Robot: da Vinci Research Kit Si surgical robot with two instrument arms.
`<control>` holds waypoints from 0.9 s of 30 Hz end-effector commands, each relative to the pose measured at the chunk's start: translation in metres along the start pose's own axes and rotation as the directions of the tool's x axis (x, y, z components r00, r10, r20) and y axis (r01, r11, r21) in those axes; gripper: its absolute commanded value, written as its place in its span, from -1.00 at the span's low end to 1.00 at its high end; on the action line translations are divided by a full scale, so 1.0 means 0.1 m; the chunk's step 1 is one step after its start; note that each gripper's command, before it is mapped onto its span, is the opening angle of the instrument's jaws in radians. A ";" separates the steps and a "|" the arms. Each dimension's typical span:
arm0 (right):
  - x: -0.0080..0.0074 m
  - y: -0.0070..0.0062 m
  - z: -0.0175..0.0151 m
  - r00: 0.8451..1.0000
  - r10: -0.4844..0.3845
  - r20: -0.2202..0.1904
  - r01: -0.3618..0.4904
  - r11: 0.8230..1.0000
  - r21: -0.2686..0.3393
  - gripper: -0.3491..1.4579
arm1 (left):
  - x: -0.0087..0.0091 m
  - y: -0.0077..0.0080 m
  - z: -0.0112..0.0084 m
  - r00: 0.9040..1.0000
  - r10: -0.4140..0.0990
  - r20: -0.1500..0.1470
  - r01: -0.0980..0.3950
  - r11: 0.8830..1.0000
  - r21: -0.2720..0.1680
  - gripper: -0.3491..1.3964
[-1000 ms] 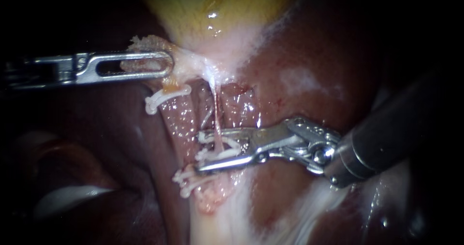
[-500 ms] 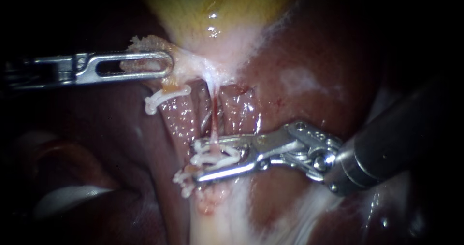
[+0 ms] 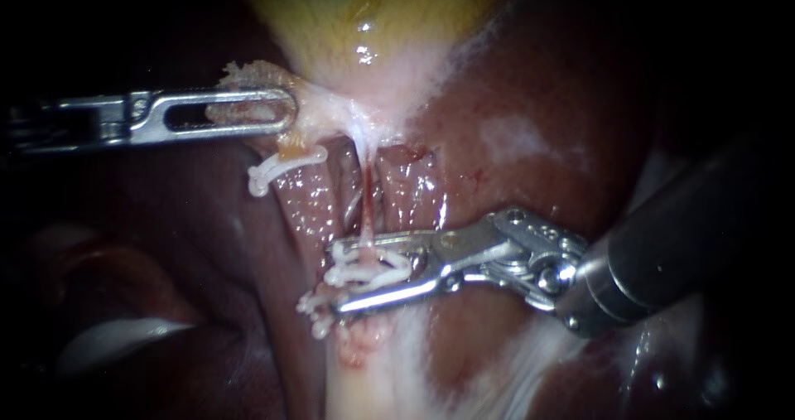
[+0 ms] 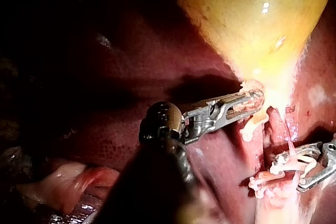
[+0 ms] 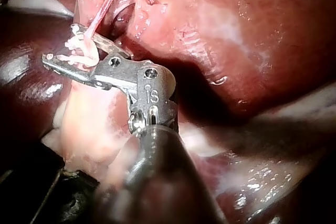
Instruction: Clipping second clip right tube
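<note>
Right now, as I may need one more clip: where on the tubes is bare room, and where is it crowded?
Bare: the left tube between its upper clip and lower clip; the right tube between the gallbladder and the right instrument. Crowded: where that instrument's jaws grip a third clip, beside the lower clip.

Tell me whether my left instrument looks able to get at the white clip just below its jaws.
Probably not yet. The upper clip lies close under the left instrument with nothing between, but its jaws are shut on the gallbladder, so it would have to let go first.
</note>
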State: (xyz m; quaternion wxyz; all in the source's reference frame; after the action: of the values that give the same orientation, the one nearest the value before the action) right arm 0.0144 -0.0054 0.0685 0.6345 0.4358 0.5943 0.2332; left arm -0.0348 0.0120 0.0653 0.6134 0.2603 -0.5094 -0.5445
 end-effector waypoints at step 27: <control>0.002 0.007 -0.013 0.996 0.085 0.025 -0.084 0.995 -0.053 -1.00 | 0.001 0.000 0.001 1.000 0.000 0.001 0.000 1.000 -0.001 -1.00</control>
State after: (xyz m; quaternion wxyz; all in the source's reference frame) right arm 0.0132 -0.0045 0.0691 0.6429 0.4475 0.5603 0.2694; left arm -0.0349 0.0120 0.0653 0.6135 0.2598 -0.5094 -0.5446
